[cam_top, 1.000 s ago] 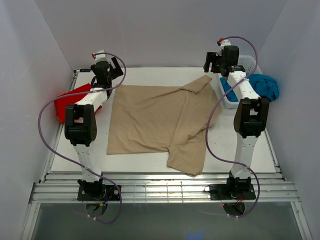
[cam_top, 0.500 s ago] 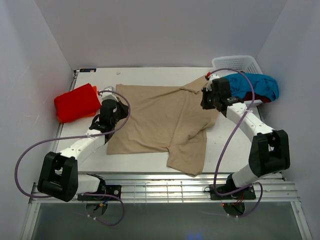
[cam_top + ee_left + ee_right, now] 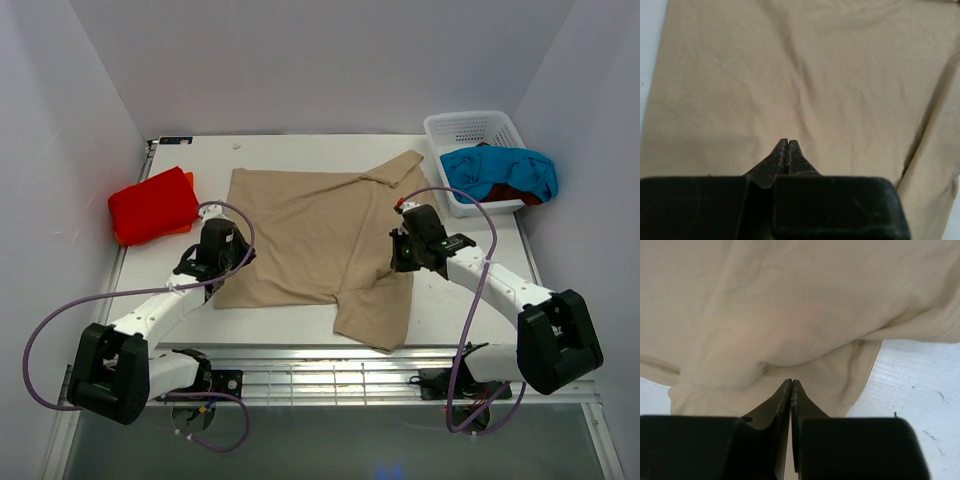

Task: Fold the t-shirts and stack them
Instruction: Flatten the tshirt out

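Even, bright, diffuse light is seen throughout; only soft shadows are cast on the table (image 3: pixel 300 150). In both wrist views the near black fingers (image 3: pixel 785 157) are fairly sharp.

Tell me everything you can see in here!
tan t-shirt: one, tan, spread flat mid-table
red t-shirt: one, bright red, folded at table's left, orange showing beneath
blue t-shirt: one, turquoise, bunched in the basket
dark red t-shirt: one, dark red, under the blue t-shirt
basket: one, white, far right corner
table: one, white, under everything
cables: two, purple, on the arms
left gripper: one, black, shut, over tan t-shirt's left side
right gripper: one, black, shut, at tan t-shirt's right side
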